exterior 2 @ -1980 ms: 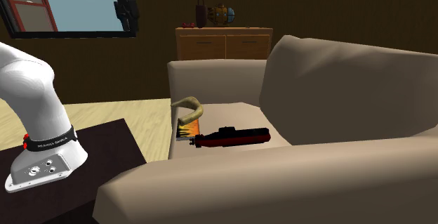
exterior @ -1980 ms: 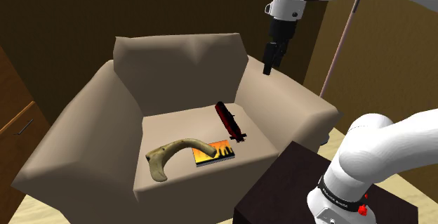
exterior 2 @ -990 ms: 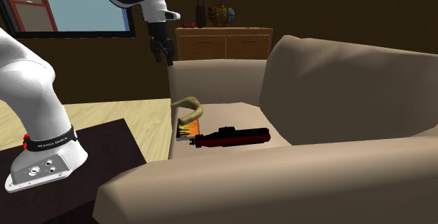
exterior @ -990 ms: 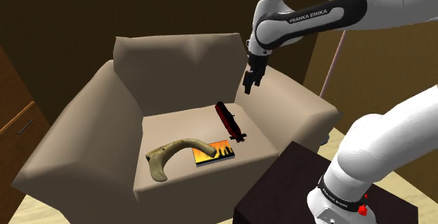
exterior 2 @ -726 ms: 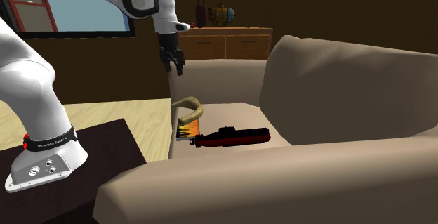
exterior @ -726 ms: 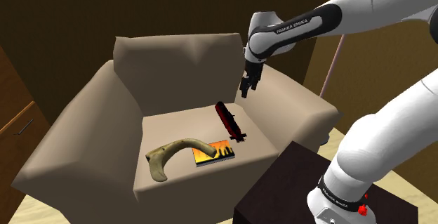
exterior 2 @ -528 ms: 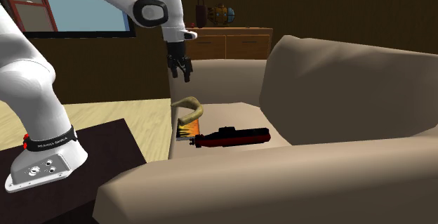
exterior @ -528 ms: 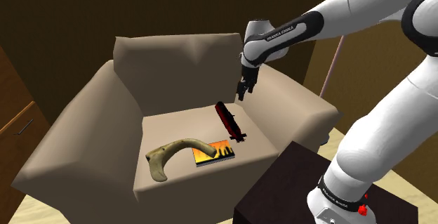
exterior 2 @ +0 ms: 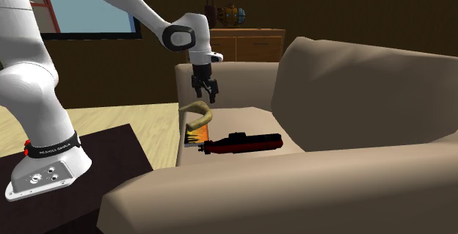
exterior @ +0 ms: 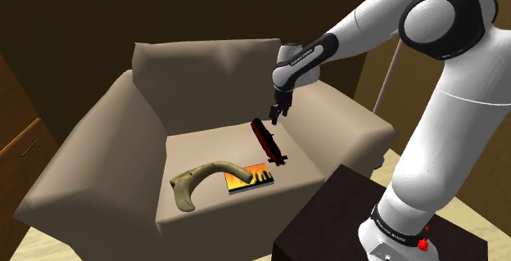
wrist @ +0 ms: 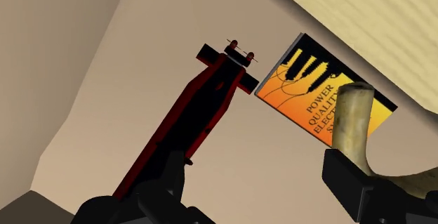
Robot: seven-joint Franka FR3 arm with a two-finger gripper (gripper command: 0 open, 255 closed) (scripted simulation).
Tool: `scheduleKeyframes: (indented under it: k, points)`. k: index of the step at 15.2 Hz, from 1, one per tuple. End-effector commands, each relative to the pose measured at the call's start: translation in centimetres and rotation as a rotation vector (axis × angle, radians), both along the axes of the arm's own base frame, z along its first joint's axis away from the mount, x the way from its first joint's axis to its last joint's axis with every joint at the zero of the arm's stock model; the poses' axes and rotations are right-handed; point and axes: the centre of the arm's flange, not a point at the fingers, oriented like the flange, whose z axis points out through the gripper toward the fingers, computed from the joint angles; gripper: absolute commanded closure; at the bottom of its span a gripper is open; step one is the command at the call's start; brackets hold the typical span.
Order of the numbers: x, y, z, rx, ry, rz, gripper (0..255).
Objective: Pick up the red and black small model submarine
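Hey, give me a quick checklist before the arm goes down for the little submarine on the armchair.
1. Black gripper fingers open: ok.
2. Red and black model submarine lying free on the beige armchair seat: ok.
3. Gripper above the submarine, not touching: ok.
4. Hull centred between the fingers: not ok, it runs toward one finger.
5. Orange book clear of the submarine's end: ok.

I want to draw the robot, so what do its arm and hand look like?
The arm is made of fat, rounded white tubes with dark joints. A black band with small white writing and red dots rings its base. The gripper is all black, with two stubby fingers.
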Motion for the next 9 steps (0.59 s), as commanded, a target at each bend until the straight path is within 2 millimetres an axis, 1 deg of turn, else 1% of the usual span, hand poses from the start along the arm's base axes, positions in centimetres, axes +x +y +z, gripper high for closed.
scheduleKeyframes:
  k: [1,9]
  points:
    - [1.9,-1.0,-2.1,-0.002,-0.001,-0.002,0]
    - [7.8,-4.6,-10.0,-0.008,-0.001,-0.009,0]
